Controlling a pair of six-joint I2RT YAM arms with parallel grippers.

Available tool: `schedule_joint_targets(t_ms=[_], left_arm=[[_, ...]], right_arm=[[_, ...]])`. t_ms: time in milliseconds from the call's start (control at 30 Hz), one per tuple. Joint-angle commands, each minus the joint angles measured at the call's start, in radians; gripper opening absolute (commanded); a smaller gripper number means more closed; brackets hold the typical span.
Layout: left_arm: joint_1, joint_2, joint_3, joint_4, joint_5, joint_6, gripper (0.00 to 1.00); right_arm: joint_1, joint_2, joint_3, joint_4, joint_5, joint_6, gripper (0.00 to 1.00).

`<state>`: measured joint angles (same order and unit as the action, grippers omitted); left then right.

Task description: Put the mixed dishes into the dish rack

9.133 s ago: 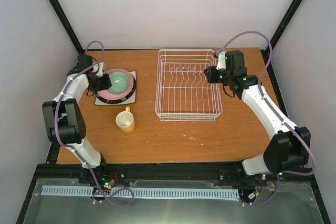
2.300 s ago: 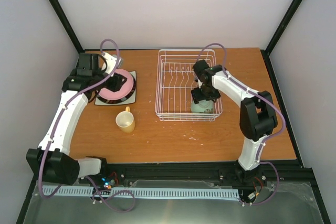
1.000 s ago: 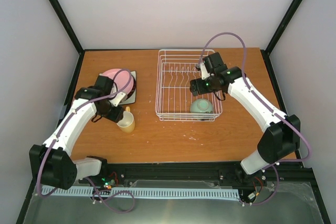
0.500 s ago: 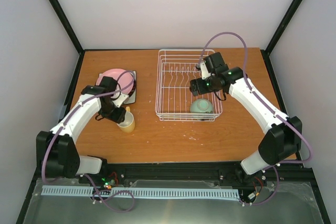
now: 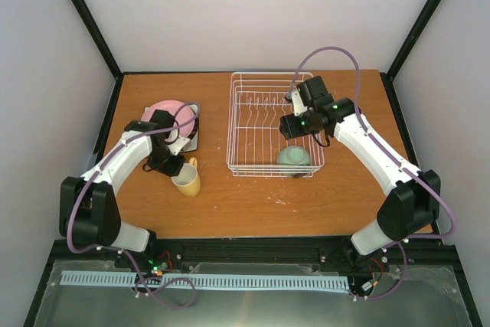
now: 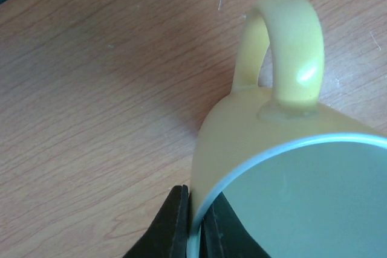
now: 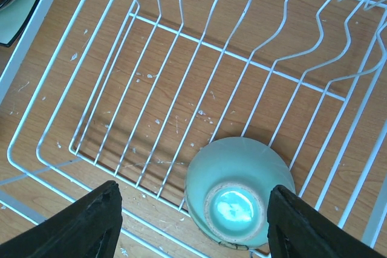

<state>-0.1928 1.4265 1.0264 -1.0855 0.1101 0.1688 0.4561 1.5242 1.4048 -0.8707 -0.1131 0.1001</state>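
Two jaws of the left gripper (image 6: 195,225) clamp the rim of the mug (image 6: 266,137). Right gripper (image 7: 196,216), jaws wide apart, hangs over the upturned bowl (image 7: 239,188) in the rack (image 7: 181,34).

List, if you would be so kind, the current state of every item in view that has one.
yellow mug, rim pinched, handle to the side of the grip.
left gripper, shut on the mug's rim.
pale green bowl, upside down in the rack's near right corner.
right gripper, open and empty above the bowl.
dish rack, holding only the bowl.
pink plate, on top of the stack outside the rack.
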Motion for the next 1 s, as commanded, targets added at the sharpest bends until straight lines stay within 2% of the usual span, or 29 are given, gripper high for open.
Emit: schedule_joint_targets(t_ms=[0, 133, 267, 333, 400, 467, 533, 600, 700, 800, 867, 967], left_arm=[[-0.006, -0.023, 0.095, 0.001, 0.011, -0.007, 0.01], [-0.016, -0.08, 0.201, 0.002, -0.016, -0.024, 0.01], [-0.041, -0.172, 0.322, 0.044, -0.065, -0.041, 0.01], [-0.043, -0.235, 0.335, 0.101, -0.05, -0.031, 0.01], [-0.046, -0.314, 0.3, 0.199, -0.057, -0.019, 0.01], [-0.061, -0.385, 0.251, 0.3, -0.097, -0.022, 0.01], [-0.106, -0.469, 0.144, 0.438, -0.177, -0.012, 0.01], [-0.17, -0.525, 0.039, 0.569, -0.316, 0.024, 0.01], [-0.261, -0.515, -0.064, 0.704, -0.501, 0.138, 0.01], [-0.388, -0.425, -0.127, 0.83, -0.756, 0.297, 0.01], [-0.447, -0.378, -0.2, 1.03, -0.902, 0.496, 0.01], [-0.48, -0.376, -0.266, 1.341, -0.953, 0.683, 0.01]], right_arm=[[0.009, -0.025, -0.001, 0.009, 0.003, -0.007, 0.65], [0.009, -0.028, 0.001, 0.029, -0.033, -0.002, 0.63], [0.005, -0.029, 0.005, 0.079, -0.116, 0.02, 0.46], [-0.001, -0.026, 0.005, 0.123, -0.211, 0.041, 0.4], [-0.011, -0.018, 0.007, 0.176, -0.341, 0.077, 0.36], [-0.019, 0.003, 0.009, 0.248, -0.489, 0.121, 0.37], [-0.023, 0.035, 0.022, 0.307, -0.648, 0.176, 0.41], [-0.022, 0.069, 0.039, 0.37, -0.764, 0.243, 0.42], [-0.018, 0.102, 0.053, 0.473, -0.848, 0.347, 0.44], [-0.018, 0.132, 0.125, 0.475, -0.859, 0.383, 0.45], [-0.016, 0.154, 0.168, 0.456, -0.873, 0.398, 0.45], [-0.015, 0.171, 0.163, 0.506, -0.916, 0.478, 0.46]])
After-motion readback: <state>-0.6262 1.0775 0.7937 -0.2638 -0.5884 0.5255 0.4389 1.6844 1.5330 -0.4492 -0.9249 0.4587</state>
